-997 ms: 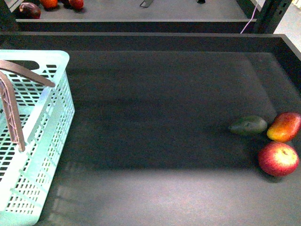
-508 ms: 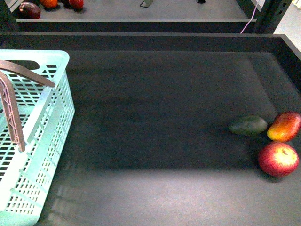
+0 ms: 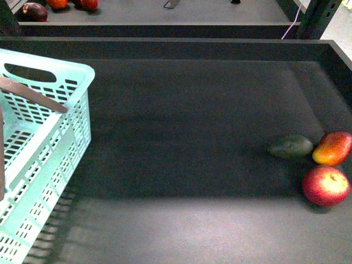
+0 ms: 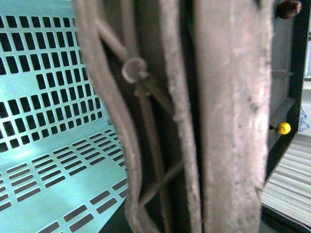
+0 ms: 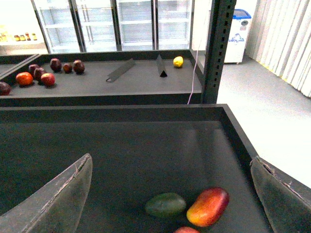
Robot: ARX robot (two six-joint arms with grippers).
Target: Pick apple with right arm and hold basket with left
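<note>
Clearly the right end effector [image 5: 171,162] is wide open, its two fingers [image 5: 63,194] far apart and holding nothing. The apple [image 3: 325,186] lies free near the right edge of the bench [image 3: 181,137], just beside a red-orange fruit [image 3: 332,148] and near a green fruit [image 3: 290,146]. The left end effector is closed, holding the basket. Its wrist view is filled by the brown handles [image 4: 228,121] of the basket [image 3: 66,137], which is at the left edge.

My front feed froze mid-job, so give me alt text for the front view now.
A turquoise basket fills the left edge of a dark shelf. At the far right, close together, lie a red apple nearest the camera, a red-orange mango behind it and a dark green fruit beside the mango.
</note>
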